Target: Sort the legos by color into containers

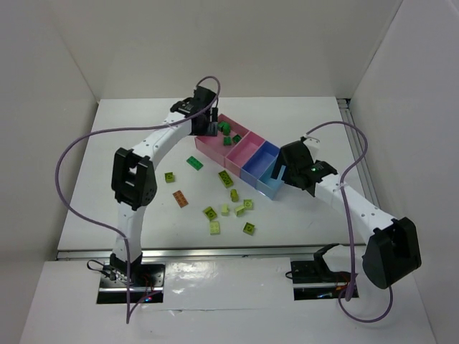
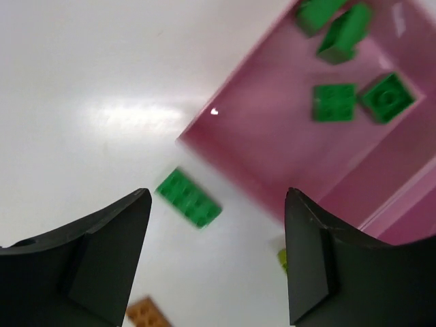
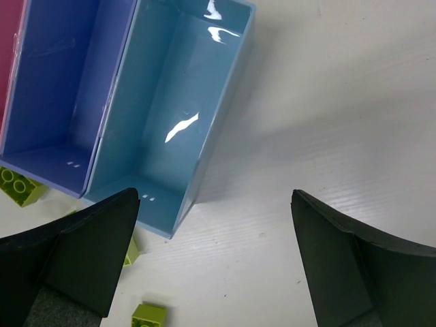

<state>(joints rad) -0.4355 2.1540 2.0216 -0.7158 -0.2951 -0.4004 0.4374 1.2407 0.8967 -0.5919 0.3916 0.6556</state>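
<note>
Four dark green legos [image 2: 334,102] lie in the end pink bin [image 2: 266,143]. We see another green brick [image 2: 189,197] on the table [image 2: 82,102] just outside it, with lime bricks [image 1: 248,228] and an orange brick [image 1: 180,198] scattered nearer us. Our left gripper [image 2: 218,204] hangs by that bin's corner, jaws released and empty. Our right gripper [image 3: 214,197] gapes, empty, at the light blue bin [image 3: 163,136].

Open table [image 3: 327,136] right of light blue bin [image 3: 178,82], lime legos [image 3: 148,315] near-left.

Glossy plastic bins [image 3: 219,102] (glare spots), studded plastic legos [image 2: 334,102], smooth wht tbl [image 3: 340,136].
</note>
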